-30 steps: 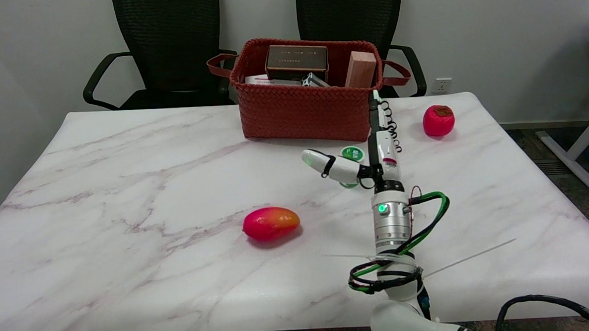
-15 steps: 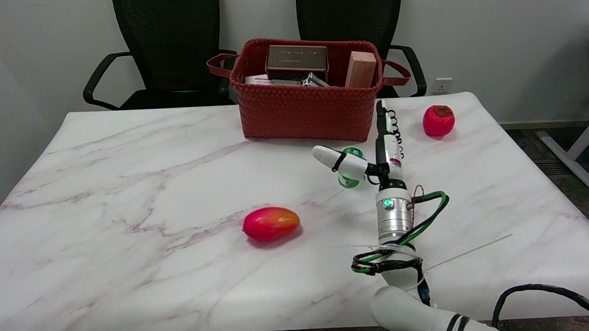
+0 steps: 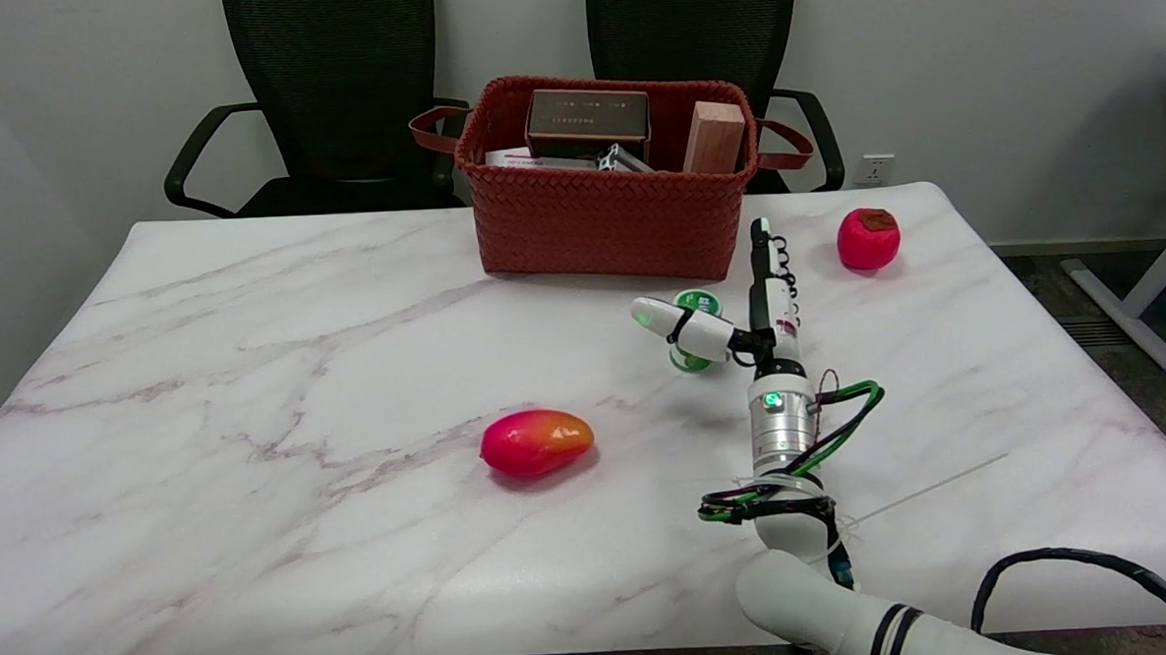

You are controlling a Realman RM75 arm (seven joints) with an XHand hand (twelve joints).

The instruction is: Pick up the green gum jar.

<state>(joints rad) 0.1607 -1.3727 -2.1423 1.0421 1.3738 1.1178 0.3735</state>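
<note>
Forward went my right hand (image 3: pixel 740 321) since the earlier frame, toward the basket (image 3: pixel 608 233); it was spread, holding nothing, thumb out left; the green gum jar (image 3: pixel 693 328) stood between thumb and fingers; I judged the approach done; closing came next.

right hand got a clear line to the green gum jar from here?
Probably yes. The right hand is already at the green gum jar, fingers apart, thumb across its front. The basket stands behind, the mango well off to the side; nothing lies between.
</note>
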